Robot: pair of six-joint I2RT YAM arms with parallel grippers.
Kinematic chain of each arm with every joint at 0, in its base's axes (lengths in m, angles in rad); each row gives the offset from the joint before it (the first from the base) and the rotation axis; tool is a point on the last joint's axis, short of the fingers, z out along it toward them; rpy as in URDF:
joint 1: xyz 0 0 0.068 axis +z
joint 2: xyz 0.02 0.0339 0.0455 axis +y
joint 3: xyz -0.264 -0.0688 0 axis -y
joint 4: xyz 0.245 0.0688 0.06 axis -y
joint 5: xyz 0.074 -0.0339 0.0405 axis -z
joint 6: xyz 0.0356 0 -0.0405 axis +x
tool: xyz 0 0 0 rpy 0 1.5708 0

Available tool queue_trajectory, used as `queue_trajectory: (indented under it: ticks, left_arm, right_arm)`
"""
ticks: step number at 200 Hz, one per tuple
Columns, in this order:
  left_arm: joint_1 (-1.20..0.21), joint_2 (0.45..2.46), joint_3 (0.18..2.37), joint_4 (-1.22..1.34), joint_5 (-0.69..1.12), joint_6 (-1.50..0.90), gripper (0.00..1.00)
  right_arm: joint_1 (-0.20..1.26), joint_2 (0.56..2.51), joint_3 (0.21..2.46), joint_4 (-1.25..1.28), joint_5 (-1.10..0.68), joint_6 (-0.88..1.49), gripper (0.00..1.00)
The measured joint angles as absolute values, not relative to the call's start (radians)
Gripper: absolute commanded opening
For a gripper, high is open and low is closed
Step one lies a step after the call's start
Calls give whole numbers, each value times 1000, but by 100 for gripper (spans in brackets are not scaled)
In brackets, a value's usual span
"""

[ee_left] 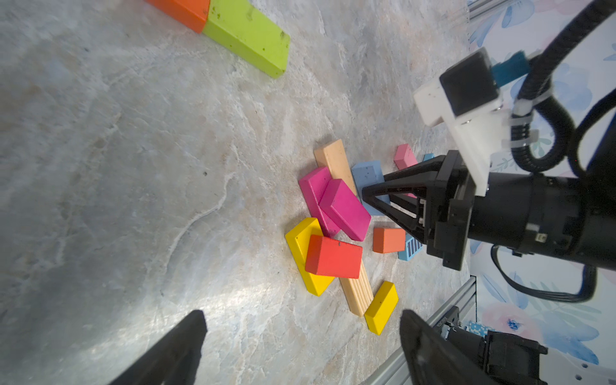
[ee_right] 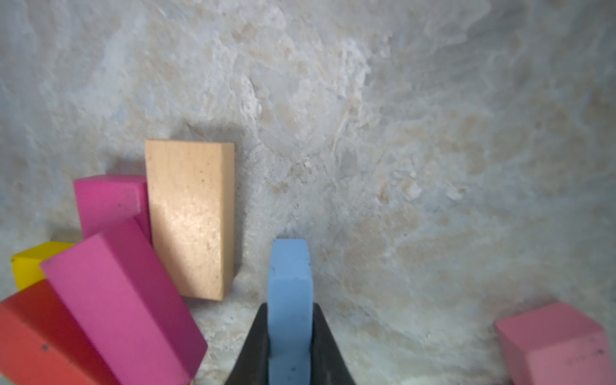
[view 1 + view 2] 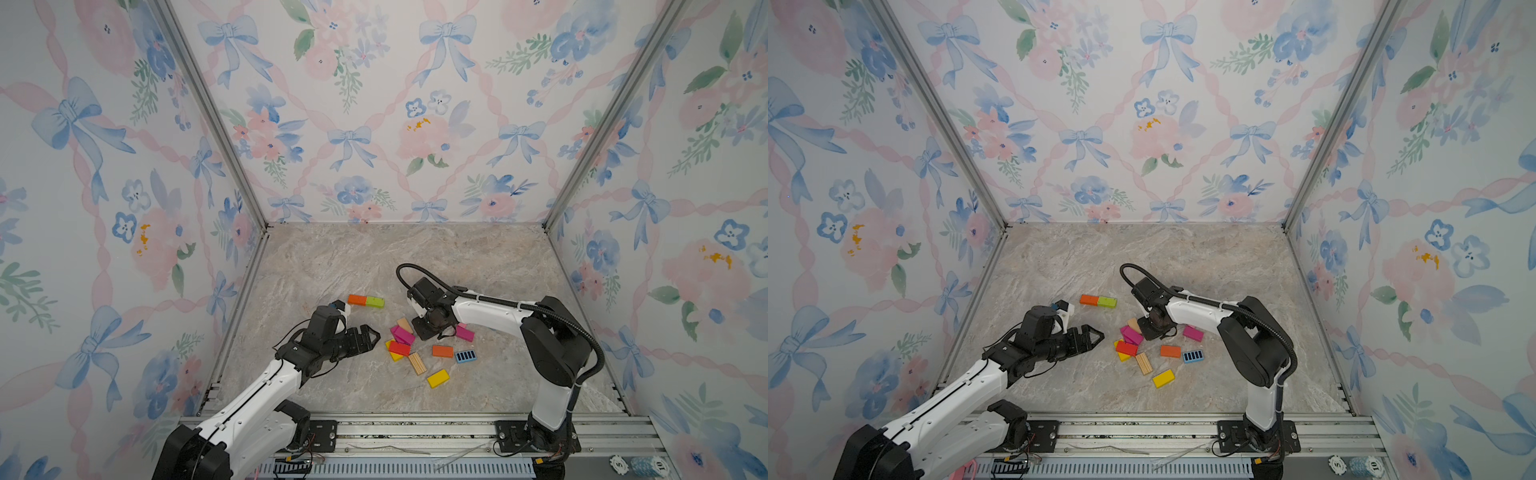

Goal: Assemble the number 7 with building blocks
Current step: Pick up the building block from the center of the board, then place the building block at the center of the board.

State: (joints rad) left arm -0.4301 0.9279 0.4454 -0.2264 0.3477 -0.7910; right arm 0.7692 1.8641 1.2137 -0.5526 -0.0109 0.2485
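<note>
Right wrist view: right claw [image 2: 289, 308] pinching light blue block [image 2: 289, 266].
Could twist loose from end-only grip on lifting, bumping tan block [image 2: 190, 216] just beside; left claw [image 1: 301, 316] spread.

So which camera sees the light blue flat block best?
The right wrist view: the light blue flat rectangular block is close up there, pinched by the right gripper. The left wrist view shows part of it from farther off. In both top views the right arm hides it.
</note>
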Motion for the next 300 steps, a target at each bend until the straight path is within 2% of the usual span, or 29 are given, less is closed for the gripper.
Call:
queue_trajectory:
  ticks: [50,78,126,155,197,233,262,300]
  left_arm:
    - [-374,846,445,-244,348,-791,93]
    - [-320,738,445,-266,333,-791,93]
    - [-223,526,445,-349,274,-791,93]
    - [-215,517,445,-374,270,-790,93]
    - [-215,583,445,-395,270,-790,93]
    - [-215,608,445,-396,270,-789,93]
    - [-215,651,449,-392,270,-786,93]
    - [-215,705,452,-392,277,-776,92]
  right_arm:
    - [731,1718,1181,-517,-72,329,12]
    - [792,1644,1207,-450,-149,436,12]
    - [979,1869,1266,-199,-276,658,9]
    - [1013,1991,1257,-133,-308,733,9]
    - [942,1953,1133,-38,-331,778,8]
    - [766,1827,961,-9,-347,767,8]
    - [639,1783,916,-17,-360,731,8]
    - [698,1776,951,-1,-406,731,9]
